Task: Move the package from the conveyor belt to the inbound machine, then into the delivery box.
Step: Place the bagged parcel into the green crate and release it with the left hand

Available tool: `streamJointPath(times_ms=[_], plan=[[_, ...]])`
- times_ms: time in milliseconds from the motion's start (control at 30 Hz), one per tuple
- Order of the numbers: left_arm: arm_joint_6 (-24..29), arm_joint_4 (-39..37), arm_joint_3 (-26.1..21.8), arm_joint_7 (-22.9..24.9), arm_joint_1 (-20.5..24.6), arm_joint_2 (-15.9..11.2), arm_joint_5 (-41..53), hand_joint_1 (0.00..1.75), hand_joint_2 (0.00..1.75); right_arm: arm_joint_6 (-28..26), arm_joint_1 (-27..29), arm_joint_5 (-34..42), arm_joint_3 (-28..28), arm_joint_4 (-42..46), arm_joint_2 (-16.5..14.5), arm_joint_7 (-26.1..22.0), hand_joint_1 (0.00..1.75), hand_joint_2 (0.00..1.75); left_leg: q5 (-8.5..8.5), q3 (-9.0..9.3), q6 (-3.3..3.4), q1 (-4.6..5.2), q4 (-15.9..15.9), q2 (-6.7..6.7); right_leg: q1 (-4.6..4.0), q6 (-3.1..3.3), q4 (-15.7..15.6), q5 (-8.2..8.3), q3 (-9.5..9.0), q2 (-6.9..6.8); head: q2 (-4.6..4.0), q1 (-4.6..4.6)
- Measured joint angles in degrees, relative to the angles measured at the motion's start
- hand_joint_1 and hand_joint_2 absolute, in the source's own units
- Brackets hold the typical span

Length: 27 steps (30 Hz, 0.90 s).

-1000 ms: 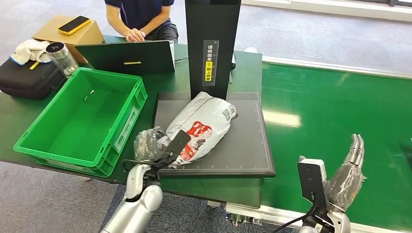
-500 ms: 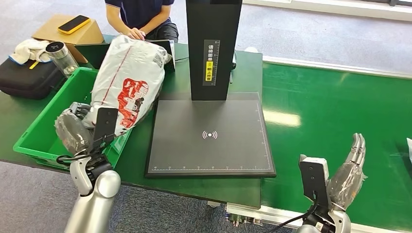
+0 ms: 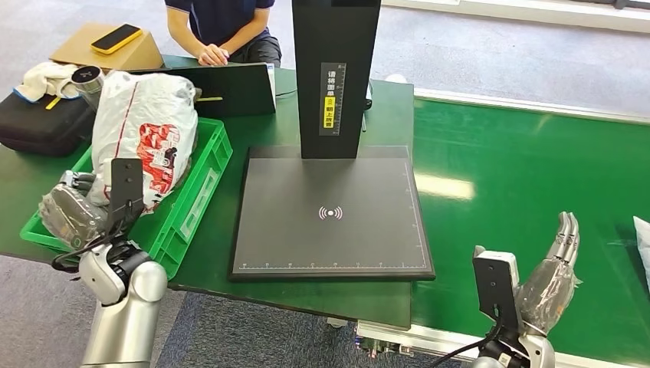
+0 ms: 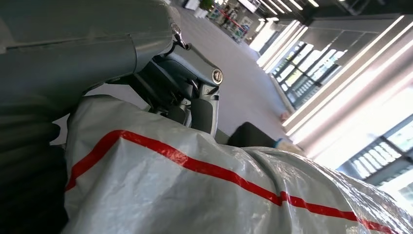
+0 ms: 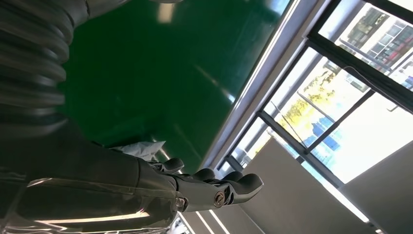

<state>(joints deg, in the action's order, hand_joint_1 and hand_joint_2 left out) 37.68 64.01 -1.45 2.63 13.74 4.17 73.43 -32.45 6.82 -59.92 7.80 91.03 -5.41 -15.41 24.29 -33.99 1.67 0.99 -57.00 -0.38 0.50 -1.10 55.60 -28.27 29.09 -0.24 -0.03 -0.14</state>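
Note:
My left hand (image 3: 73, 211) grips the white package (image 3: 143, 130) with red print by its lower end and holds it upright above the green delivery box (image 3: 201, 178). In the left wrist view the package (image 4: 219, 195) lies close under the hand (image 4: 190, 90), a red stripe running across it. The inbound machine's black scan plate (image 3: 331, 215) lies bare at the table's middle, under its black post (image 3: 336, 73). My right hand (image 3: 553, 276) hangs open over the green conveyor belt (image 3: 521, 176), fingers straight and apart, holding nothing; the right wrist view shows the hand (image 5: 209, 187) the same way.
A person (image 3: 222, 27) sits at the far side behind a dark laptop (image 3: 230, 88). A black bag (image 3: 38, 123), a clear bottle (image 3: 90, 80) and a cardboard box with a yellow phone (image 3: 116, 38) stand at the far left. Another pale package (image 3: 642, 238) enters at the belt's right edge.
My left hand lifted the package off the scan plate and swung it left, over the green box. The right hand has stayed still. A pale package has appeared at the belt's right edge.

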Motion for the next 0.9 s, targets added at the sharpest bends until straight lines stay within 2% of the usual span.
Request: streamJointPath(times_ms=[200,600,733,900], plan=[[-5.03,-8.99,-5.08,5.31,2.62,-1.26,3.82,1.75,1.75,0.23,0.05,-0.43,0.0,0.0,-0.27,0.16,0.0,1.75,0.0,0.0,-0.01,-0.01,0.0,0.0,-0.01,0.03,0.01,-0.02,-0.01,0.0,-0.01,0.01],[-5.45,-15.52,-8.12,6.13,4.25,-2.17,4.26,1.75,1.75,0.43,0.0,-0.51,0.0,-0.02,-0.37,0.35,0.0,1.75,0.03,-0.04,-0.01,-0.01,0.0,0.0,0.01,0.05,0.0,-0.03,-0.02,0.0,-0.02,0.01],[-4.43,-17.03,-9.28,6.21,4.68,-2.55,3.64,0.0,1.75,0.45,-0.02,-0.7,-0.01,-0.02,-0.38,0.76,0.0,1.75,0.03,-0.04,-0.01,-0.01,0.0,0.0,-0.01,0.05,0.0,-0.03,-0.02,0.0,-0.01,0.01],[1.3,-17.6,-11.87,1.97,4.45,-2.98,2.86,0.0,1.75,0.41,-0.05,-0.77,-0.03,-0.02,-0.38,1.03,0.0,1.75,0.04,-0.04,-0.03,-0.03,0.0,0.01,-0.03,0.07,0.01,-0.04,-0.02,0.02,-0.01,0.0]])
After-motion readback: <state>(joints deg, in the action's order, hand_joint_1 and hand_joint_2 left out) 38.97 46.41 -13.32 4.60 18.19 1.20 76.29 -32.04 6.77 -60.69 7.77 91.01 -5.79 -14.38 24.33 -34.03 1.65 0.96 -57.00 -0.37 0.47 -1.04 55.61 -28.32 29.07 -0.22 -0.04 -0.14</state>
